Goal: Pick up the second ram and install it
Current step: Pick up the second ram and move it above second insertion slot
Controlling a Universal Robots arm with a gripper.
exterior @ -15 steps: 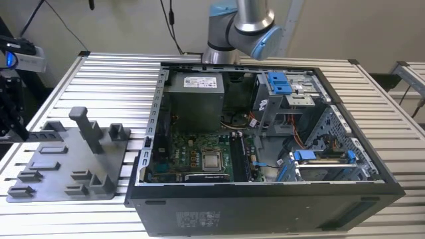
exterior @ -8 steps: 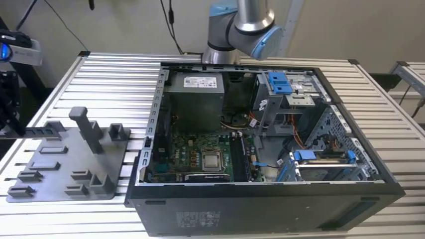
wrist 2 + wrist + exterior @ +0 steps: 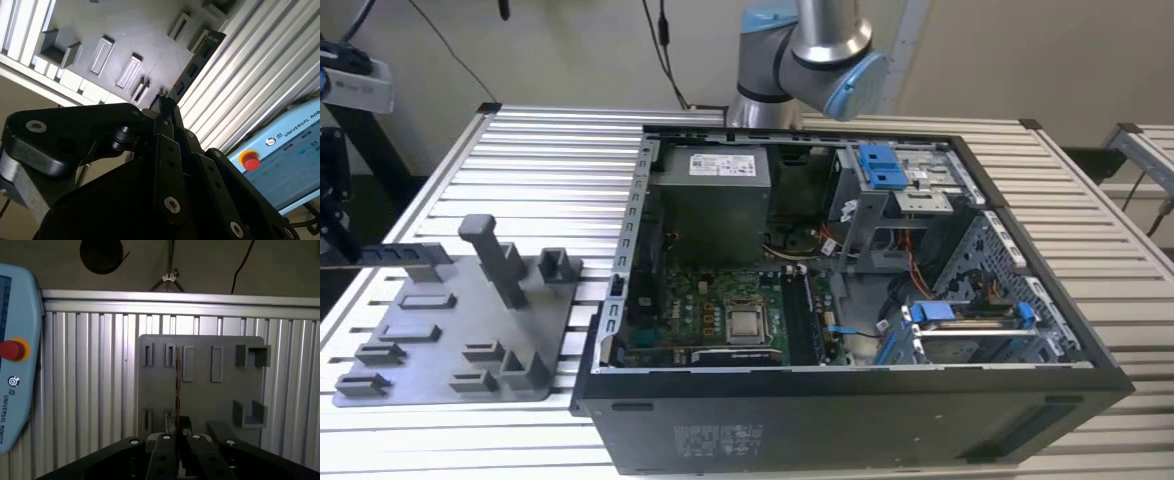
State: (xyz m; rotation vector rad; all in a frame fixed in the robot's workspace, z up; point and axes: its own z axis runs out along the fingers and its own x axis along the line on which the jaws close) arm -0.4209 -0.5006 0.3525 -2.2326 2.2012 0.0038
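Nearest in the exterior view is the black wall of an open computer case [image 3: 854,420], which takes up most of the slatted metal bench [image 3: 560,150]. A grey plate [image 3: 440,330] lies by the bench edge on the exterior view's left, just beside the case, with an upright post [image 3: 491,255] standing on it. At the far edge of the bench the robot arm [image 3: 807,50] rises behind the case.

In the second wrist view the black gripper [image 3: 165,107] is closest, its fingers [image 3: 167,150] drawn together at the tips. Beyond it are the plate's slots and a pale blue control pendant [image 3: 290,160] with a red button [image 3: 249,161].

In the first wrist view the gripper [image 3: 177,427] is clamped on the memory stick [image 3: 176,385]. The stick is seen edge-on as a thin dark line, held over the plate [image 3: 205,395] and crossing between two of its slots. The pendant [image 3: 17,375] rests on the bench near the plate.
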